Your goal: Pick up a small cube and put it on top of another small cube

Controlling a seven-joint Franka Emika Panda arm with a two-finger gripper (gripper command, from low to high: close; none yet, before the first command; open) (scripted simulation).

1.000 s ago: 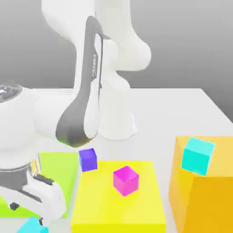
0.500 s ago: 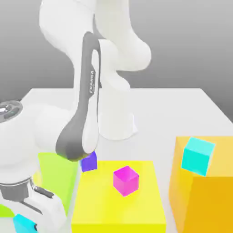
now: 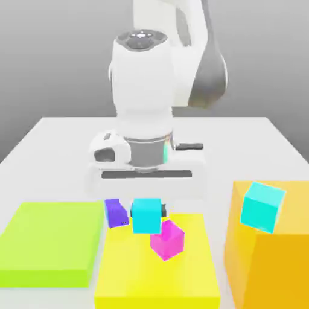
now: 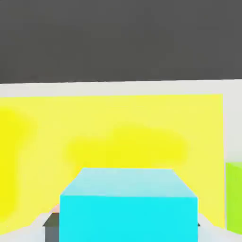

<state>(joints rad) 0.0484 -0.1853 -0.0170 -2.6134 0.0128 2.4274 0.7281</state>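
Observation:
My gripper (image 3: 146,211) is shut on a small cyan cube (image 3: 146,216) and holds it in the air over the far edge of the yellow block (image 3: 157,274). The held cube hangs just above and beside the magenta cube (image 3: 167,239), between it and the purple cube (image 3: 116,212). In the hand view the held cyan cube (image 4: 127,208) sits close, with the yellow block (image 4: 113,127) beneath it. A second small cyan cube (image 3: 262,206) rests tilted on the tall orange block (image 3: 271,265) at the exterior view's right.
A flat lime-green block (image 3: 51,241) lies at the exterior view's left, and its edge (image 4: 234,194) shows in the hand view. The white table (image 3: 241,145) stretches behind the blocks. The arm's base stands at the back centre.
The gripper closed on the cyan cube low at the exterior view's left. It then lifted the cube and swung it right, to above the yellow block near the magenta cube.

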